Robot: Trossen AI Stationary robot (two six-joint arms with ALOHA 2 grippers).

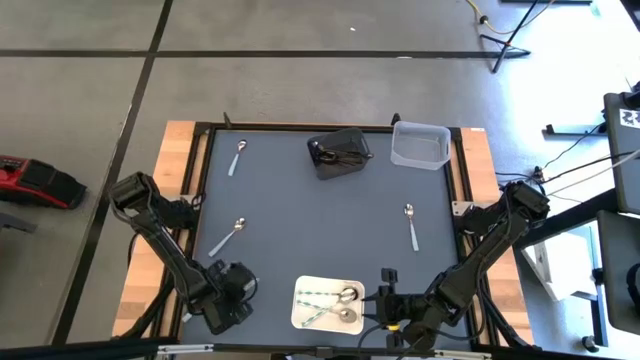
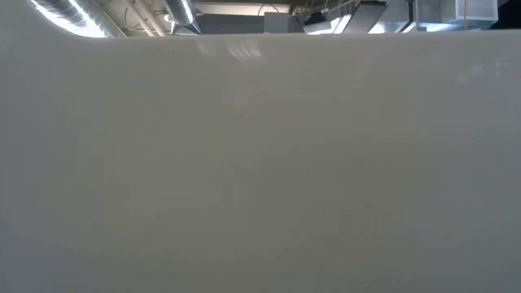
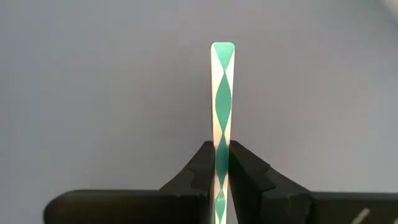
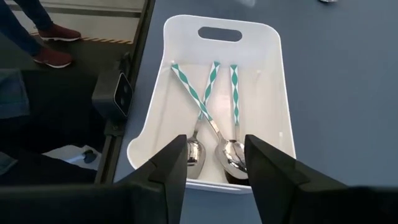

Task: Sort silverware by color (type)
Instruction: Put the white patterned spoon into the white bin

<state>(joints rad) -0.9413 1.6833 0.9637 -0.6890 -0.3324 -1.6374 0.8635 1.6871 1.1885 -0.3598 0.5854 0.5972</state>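
My left gripper (image 3: 222, 180), near the table's near left corner (image 1: 225, 303), is shut on a spoon with a green-and-white patterned handle (image 3: 222, 93). My right gripper (image 4: 217, 168) is open and hovers at the near right end of a white tray (image 1: 303, 322). The tray (image 4: 273, 74) holds three spoons with the same patterned handles (image 4: 214, 134), two of them crossed. Four silver spoons lie flat on the dark table: far left (image 1: 237, 157), middle left (image 1: 228, 237), middle right (image 1: 411, 226) and near left, the last mostly hidden by my left arm. My left gripper pinches the spoon's patterned handle (image 3: 222, 158) between its two fingers (image 3: 202, 171). The fingers lie along the handle, whose free end (image 3: 222, 48) sticks straight out past the fingertips. The bowl end is hidden behind the fingers. No part of the spoon is seen touching the table.
A dark bin (image 1: 338, 153) and a clear bin (image 1: 420, 145) stand at the table's far edge. A plain white surface (image 2: 260, 163) fills almost the whole low view. Wooden borders run along the table's left and right sides. A person's shoes (image 4: 53, 43) show beyond the table.
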